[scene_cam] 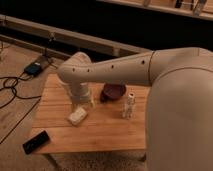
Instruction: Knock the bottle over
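Standing upright, bottle (pixel 129 105) has bare table (pixel 107 131) between it and gripper (pixel 83 102)

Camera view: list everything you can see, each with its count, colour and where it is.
table: 1, light wood, centre of the view
bottle: 1, clear-whitish with a white cap, upright on the table's right part, in front and to the right of the bowl
bowl: 1, dark reddish-brown, back middle of the table
block: 1, flat and whitish, on the table left of centre
black device: 1, black, at the table's front-left corner
blue box: 1, blue, on the floor behind the table's left end
cables: several, dark, on the floor at the left
arm: 1, off-white, reaching from the right across the table's back
gripper: 1, off-white, hanging over the table just behind the block, well left of the bottle
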